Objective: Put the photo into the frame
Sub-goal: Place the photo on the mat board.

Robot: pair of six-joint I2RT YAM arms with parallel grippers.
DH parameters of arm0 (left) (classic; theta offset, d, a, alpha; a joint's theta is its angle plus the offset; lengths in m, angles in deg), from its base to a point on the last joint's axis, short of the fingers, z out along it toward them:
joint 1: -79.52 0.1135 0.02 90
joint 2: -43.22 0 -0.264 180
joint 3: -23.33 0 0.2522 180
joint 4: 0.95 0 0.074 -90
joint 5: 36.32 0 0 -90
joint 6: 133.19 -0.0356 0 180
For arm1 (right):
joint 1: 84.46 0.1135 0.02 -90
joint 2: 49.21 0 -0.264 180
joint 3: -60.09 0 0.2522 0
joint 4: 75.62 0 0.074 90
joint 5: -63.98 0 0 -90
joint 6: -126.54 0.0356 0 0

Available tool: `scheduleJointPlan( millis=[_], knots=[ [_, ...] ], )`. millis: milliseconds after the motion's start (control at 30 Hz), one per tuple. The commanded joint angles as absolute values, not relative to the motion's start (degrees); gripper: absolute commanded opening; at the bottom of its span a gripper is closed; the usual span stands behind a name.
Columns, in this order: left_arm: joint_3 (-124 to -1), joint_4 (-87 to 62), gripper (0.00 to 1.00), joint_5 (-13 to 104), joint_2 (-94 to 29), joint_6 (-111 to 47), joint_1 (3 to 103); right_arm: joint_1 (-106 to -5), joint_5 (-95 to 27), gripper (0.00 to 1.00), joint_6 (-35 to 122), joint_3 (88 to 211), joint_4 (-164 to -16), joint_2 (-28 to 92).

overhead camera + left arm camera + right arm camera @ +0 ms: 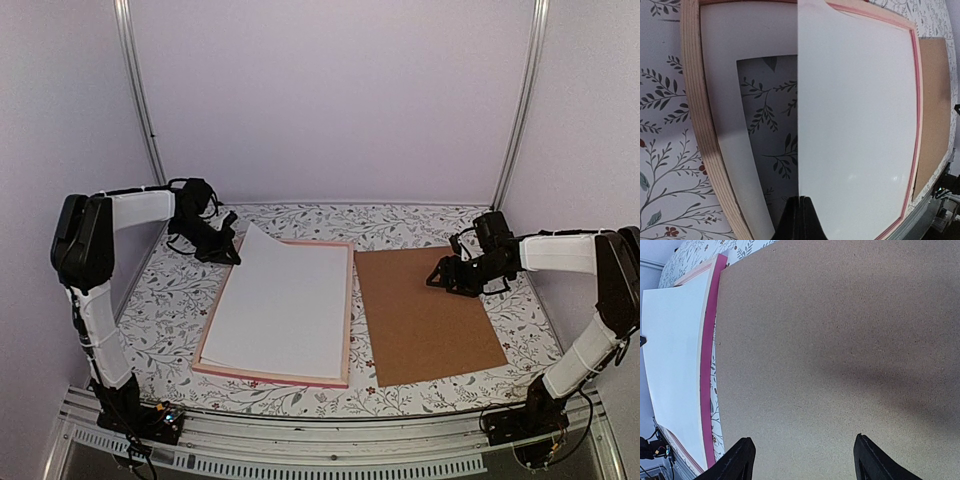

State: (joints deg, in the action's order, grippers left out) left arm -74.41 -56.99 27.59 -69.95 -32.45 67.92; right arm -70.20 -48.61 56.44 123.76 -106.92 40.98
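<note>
Photo [285, 305] seating in frame [348, 320]
Your left gripper [230, 255] pinches its raised corner; right gripper [440, 278] hangs open above the backing [430, 325]. Next, lower it flat inside the rim.

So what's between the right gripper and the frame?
Bare brown backing board, then a thin strip of floral tablecloth before the frame; the top view shows it.

Pale lilac walls [330, 100], floral tabletop [400, 222]

Left hand [228, 252], right hand [438, 278] black; arm links [100, 322] white-sleeved, joints [82, 242] black, cables [182, 240] black.
</note>
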Motion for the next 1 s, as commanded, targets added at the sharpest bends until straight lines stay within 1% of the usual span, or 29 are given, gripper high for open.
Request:
scheduleJointPlan(
  millis=[0, 167, 367, 600, 733, 967],
  knots=[
    [-74.02, -56.95, 0.00, 27.89, -68.23, -32.98, 68.40, -69.84, -48.61, 0.71, 56.74, 123.16, -105.99, 41.69],
    [-73.66, -56.90, 0.01, 28.96, -68.49, -32.80, 68.40, -69.85, -48.61, 0.71, 56.75, 122.96, -105.74, 41.80],
    [-73.75, -56.92, 0.14, 30.28, -68.50, -32.62, 68.36, -69.83, -48.79, 0.71, 56.76, 123.07, -105.72, 42.11],
    [-74.45, -57.95, 0.32, 33.47, -68.42, -32.63, 68.49, -69.87, -48.88, 0.71, 56.80, 123.32, -105.72, 42.26],
    [-76.05, -59.36, 0.39, 37.01, -68.95, -32.66, 68.42, -69.85, -48.72, 0.71, 56.75, 123.57, -105.97, 42.05],
    [-78.12, -61.31, 0.43, 44.05, -67.97, -32.84, 67.93, -69.87, -47.44, 0.71, 56.80, 123.63, -106.48, 40.94]
  ],
)
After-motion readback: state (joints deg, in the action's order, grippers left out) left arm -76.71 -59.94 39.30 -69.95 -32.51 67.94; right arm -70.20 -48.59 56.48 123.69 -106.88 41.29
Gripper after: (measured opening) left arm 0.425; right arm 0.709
